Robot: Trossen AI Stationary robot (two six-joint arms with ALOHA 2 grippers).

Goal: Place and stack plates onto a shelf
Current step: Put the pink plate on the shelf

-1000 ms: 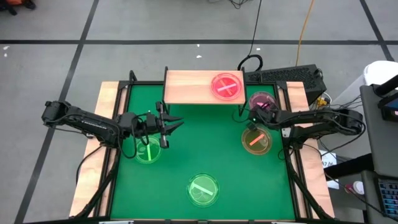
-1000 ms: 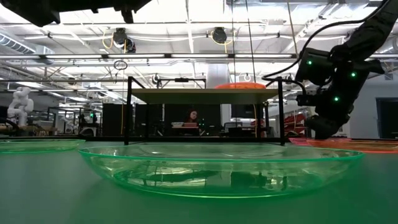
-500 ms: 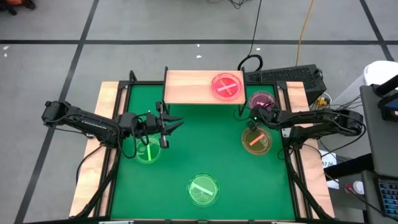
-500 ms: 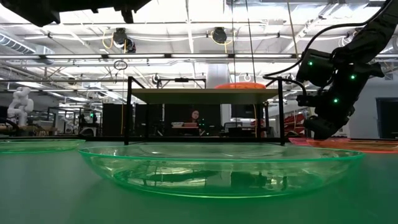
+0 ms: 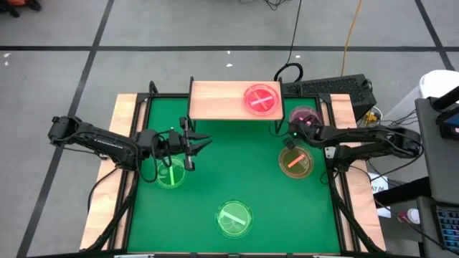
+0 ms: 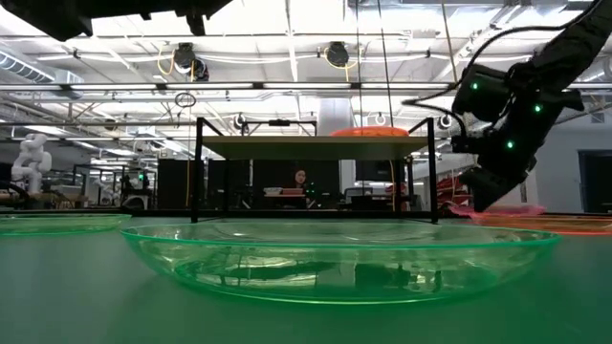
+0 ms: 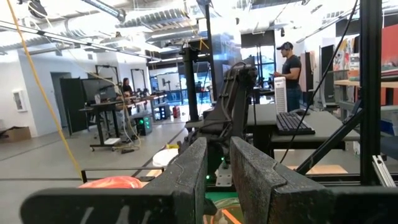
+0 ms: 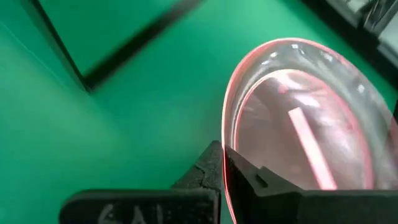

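Observation:
The shelf (image 5: 233, 100) stands at the table's far edge with one pink plate (image 5: 262, 99) lying on its right half. A second pink plate (image 5: 304, 115) sits on the green table just right of the shelf. My right gripper (image 5: 292, 133) is shut on its near rim. An amber plate (image 5: 295, 162) lies near that one. Two green plates (image 5: 171, 174) (image 5: 234, 217) rest flat on the table. My left gripper (image 5: 193, 143) hovers open above the left green plate, with nothing between its fingers (image 7: 186, 174). My right gripper pinches the pink plate's rim (image 8: 225, 146) at its near left edge, one finger (image 8: 258, 180) inside the dish and the other (image 8: 200, 177) outside. The fingers slant down from the table's right. The held edge (image 6: 502, 207) is tipped up slightly.
The shelf's thin black legs (image 5: 278, 129) stand close to my right gripper. The shelf's left half (image 5: 215, 100) is bare wood. A black case lies beyond the table's far right corner. One green plate (image 6: 335, 253) fills the front of the low view.
My right gripper has shut on the rim of the pink plate beside the shelf and tipped a little. The plate's held edge has come up slightly off the table, while its far side stays down.

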